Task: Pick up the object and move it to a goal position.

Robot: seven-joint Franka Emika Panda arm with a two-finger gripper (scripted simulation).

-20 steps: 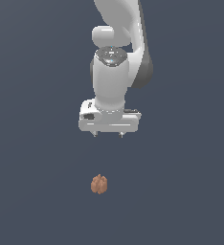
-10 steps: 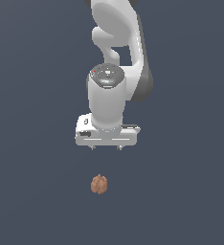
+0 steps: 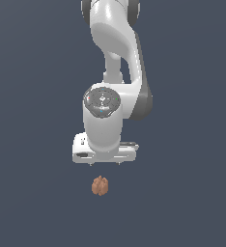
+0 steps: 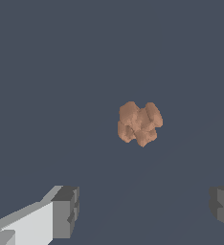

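The object (image 3: 100,185), a lumpy brownish-orange lump, lies alone on a plain dark grey-blue surface (image 3: 33,202) that fills both views with no visible edge or wall. The gripper (image 3: 105,164) hangs just above it, apart from it, pointing down. In the wrist view its fingers (image 4: 66,212) stand wide apart, holding nothing.
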